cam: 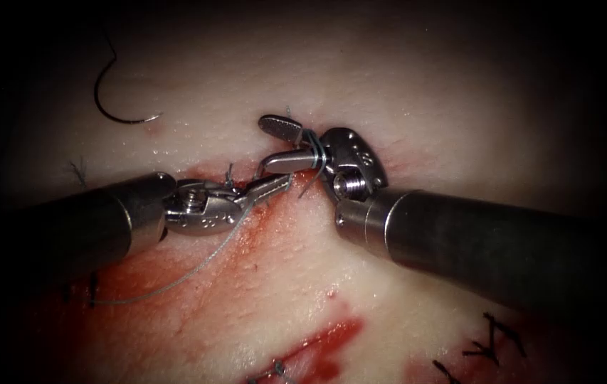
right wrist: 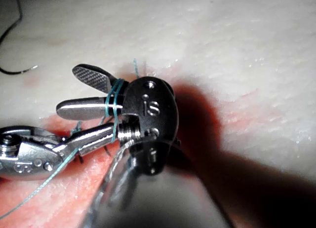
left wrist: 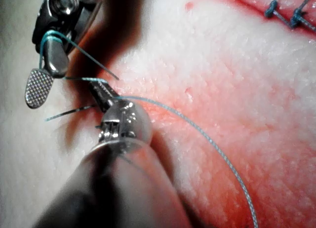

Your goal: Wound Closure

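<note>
The curved needle (cam: 107, 99) lies free on the tissue (cam: 417, 85) at the upper left, held by neither tool and not in the tissue; it also shows as the needle (right wrist: 15, 69). My left tool (cam: 282, 185) is shut on the thread (cam: 196, 270) over the cut (cam: 210, 171). That thread trails down to the lower left. My right tool (cam: 266, 144) stands open just above, with thread loops (cam: 314, 149) wound around the base of its jaws. The same loops (right wrist: 114, 97) circle the open right tool (right wrist: 66, 90). The left tool (left wrist: 98, 90) grips the thread (left wrist: 222, 159).
Red fluid (cam: 260, 242) stains the tissue below the cut. Short cut thread ends (cam: 229, 173) stick up by the left tool. A second red cut with stitches (cam: 278, 370) lies at the bottom. Dark marks (cam: 495, 341) sit at the lower right.
</note>
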You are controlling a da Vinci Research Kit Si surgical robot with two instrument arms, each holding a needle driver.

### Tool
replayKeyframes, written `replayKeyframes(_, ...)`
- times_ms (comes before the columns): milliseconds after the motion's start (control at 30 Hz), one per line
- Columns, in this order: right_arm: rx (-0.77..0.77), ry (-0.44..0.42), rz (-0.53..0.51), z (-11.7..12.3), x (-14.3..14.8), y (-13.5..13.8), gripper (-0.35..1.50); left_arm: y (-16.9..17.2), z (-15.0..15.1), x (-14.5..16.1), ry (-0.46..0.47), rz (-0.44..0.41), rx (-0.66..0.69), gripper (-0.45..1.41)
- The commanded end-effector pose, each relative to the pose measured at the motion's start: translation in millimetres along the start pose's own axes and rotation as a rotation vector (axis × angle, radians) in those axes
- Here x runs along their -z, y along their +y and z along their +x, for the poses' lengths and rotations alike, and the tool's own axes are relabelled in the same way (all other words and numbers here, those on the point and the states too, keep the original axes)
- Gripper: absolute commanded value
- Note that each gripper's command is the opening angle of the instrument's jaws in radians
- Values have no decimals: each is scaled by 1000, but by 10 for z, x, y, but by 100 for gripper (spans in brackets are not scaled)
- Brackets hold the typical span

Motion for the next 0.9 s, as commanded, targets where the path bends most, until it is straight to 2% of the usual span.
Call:
replayKeyframes(33, 16, -30, -20, -5, -7, 5, 73, -2, 0, -10, -7, 4, 1, -45)
replayKeyframes(300, 42, -132, -149, -7, -5, 2, 63, 0, 7, -6, -81, 36, 5, -45)
replayKeyframes(433, 72, -192, -244, -13, -2, 0, 47, -2, 6, -4, -112, 40, 10, -45)
replayKeyframes(600, 77, -235, -321, -18, -3, 1, 46, -7, 3, -6, -131, 42, 16, -45)
replayKeyframes(633, 44, -261, -385, -20, -3, 1, 56, -11, 0, -10, -147, 44, 20, -45)
replayKeyframes(733, 52, -277, -433, -20, -3, 1, 76, -13, -4, -13, -149, 44, 22, -45)
replayKeyframes(900, 34, -291, -507, -20, -4, 3, 98, -17, -9, -21, -150, 45, 25, -45)
